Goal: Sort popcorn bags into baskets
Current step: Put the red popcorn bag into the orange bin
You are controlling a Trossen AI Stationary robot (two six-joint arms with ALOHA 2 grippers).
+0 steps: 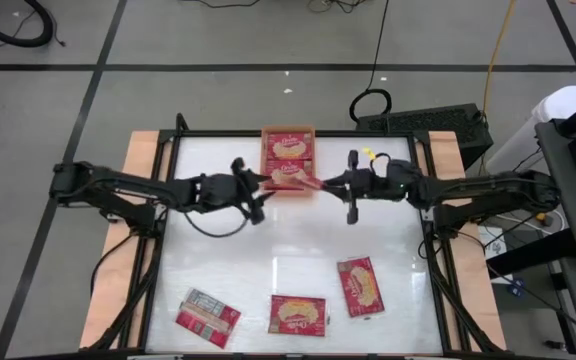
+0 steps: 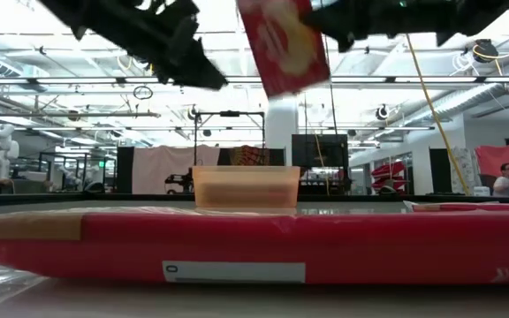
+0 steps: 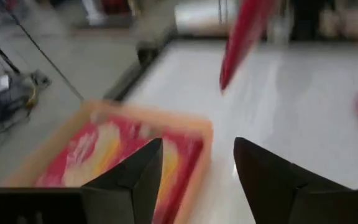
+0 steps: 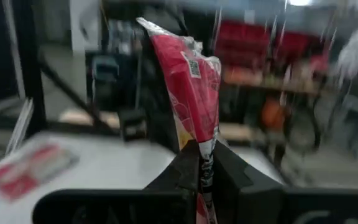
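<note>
The orange tray (image 1: 311, 131) stands at the table's far middle with red popcorn packets (image 1: 287, 148) lying flat in it; it also shows in the low view (image 2: 242, 187) and the left wrist view (image 3: 205, 134). My right gripper (image 1: 322, 183) is shut on a red packet (image 1: 296, 180), held in the air by the tray's near end. The packet also shows in the low view (image 2: 283, 44). My left gripper (image 1: 265, 192) is open and empty just left of it, over the tray's near left part (image 3: 194, 174). My right gripper pinches the packet's crimped end seam (image 4: 204, 163) between its two fingers. The fingers come level from the table's right side. The packet is lifted clear, standing on edge and sticking out beyond the fingertips toward the left (image 4: 188, 81).
Three more red packets lie flat near the table's near edge: one at the left showing its pale back (image 1: 208, 317), one in the middle (image 1: 298, 315), one toward the right (image 1: 361, 285). The middle one fills the low view's foreground (image 2: 254, 243). A person (image 2: 506, 178) sits far off.
</note>
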